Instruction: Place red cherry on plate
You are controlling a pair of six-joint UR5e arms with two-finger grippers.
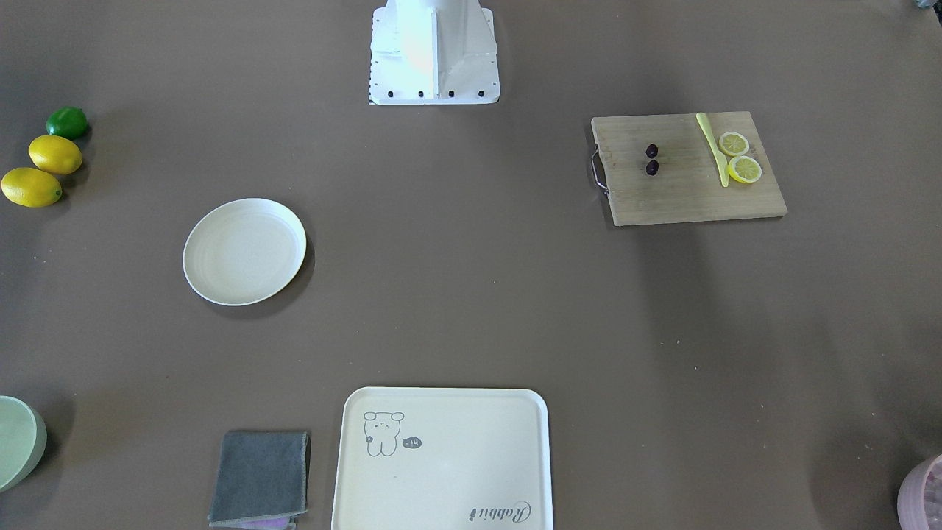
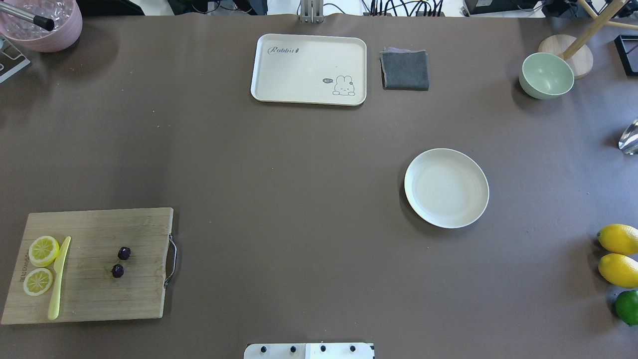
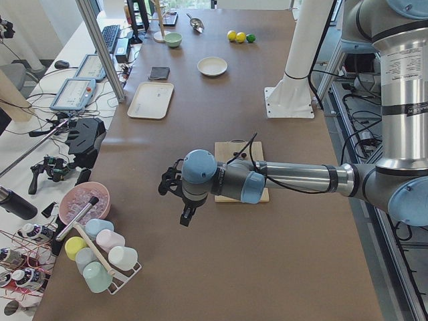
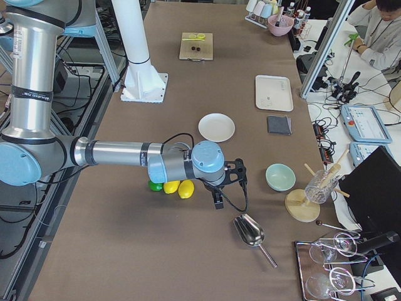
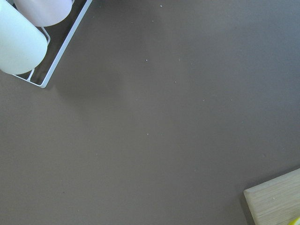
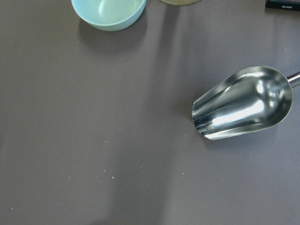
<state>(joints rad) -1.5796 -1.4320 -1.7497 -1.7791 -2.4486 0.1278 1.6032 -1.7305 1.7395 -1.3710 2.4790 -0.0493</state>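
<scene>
Setting: a robotics lab, not a kitchen.

- Two industrial arms, the left arm and the right arm, stand by a white column on a bolted base plate.
- The column sits at the edge of a long table covered with a plain brown mat.
- Aluminium frame posts run along the side across from the robot.
- Beyond the posts, a side bench carries tablet-like control pendants, a keyboard and loose cables.
- A person sits at that bench.
- Kitchen items lie well apart on the mat like props: plate, tray, cutting board, lemons.
</scene>
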